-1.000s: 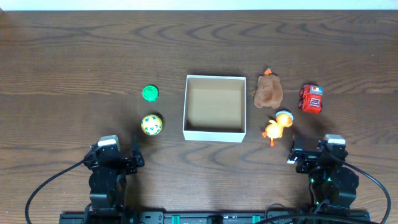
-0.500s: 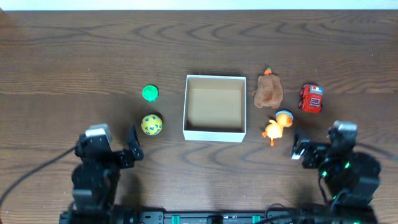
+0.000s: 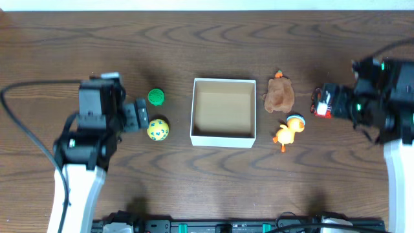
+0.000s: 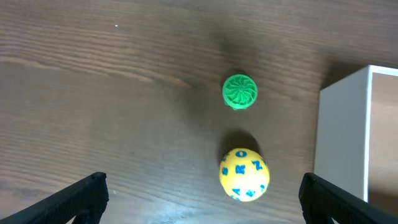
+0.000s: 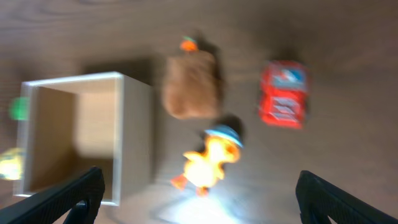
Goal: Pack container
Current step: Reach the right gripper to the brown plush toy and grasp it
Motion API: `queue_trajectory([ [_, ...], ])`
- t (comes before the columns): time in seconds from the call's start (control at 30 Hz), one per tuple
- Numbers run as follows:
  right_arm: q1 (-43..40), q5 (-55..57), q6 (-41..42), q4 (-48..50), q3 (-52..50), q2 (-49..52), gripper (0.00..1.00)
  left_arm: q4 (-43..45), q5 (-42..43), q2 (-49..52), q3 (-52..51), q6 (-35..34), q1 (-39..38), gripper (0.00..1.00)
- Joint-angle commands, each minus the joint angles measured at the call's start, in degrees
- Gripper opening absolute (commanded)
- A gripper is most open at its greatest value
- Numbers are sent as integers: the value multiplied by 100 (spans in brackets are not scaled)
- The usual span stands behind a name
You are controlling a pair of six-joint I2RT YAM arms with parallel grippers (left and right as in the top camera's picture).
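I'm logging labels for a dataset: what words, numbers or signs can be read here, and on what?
Yellow ball: blue letter-like marks, too small to read.
Red toy truck: marks on white panel, blurred, unreadable.
White-walled cardboard box: no text seen.
Nothing can be quoted.

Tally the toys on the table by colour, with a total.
Green: 1, ridged round toy
Yellow: 1, ball
Brown: 1, plush
Orange: 1, duck
Red: 1, truck
Total: 5 toys, all outside the container.
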Motion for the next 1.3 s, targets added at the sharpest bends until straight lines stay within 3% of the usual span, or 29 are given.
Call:
queue_trajectory([
  [0.0,164,-1141,-90,116,291,396,99,-24,-236,313,297,170,140,98],
  [0.17,588,-717,-85,472,291,855,99,-61,-317,446,293,170,402,98],
  [0.4,1329,1384,568,625,291,1838,99,-411,-317,450,293,168,457,98],
  [0.87,1414,990,708,1231,291,3585,99,-505,-315,450,293,168,457,98],
  [1.27,1456,1038,708,1746,291,4172,78,-505,-315,450,293,168,457,98],
])
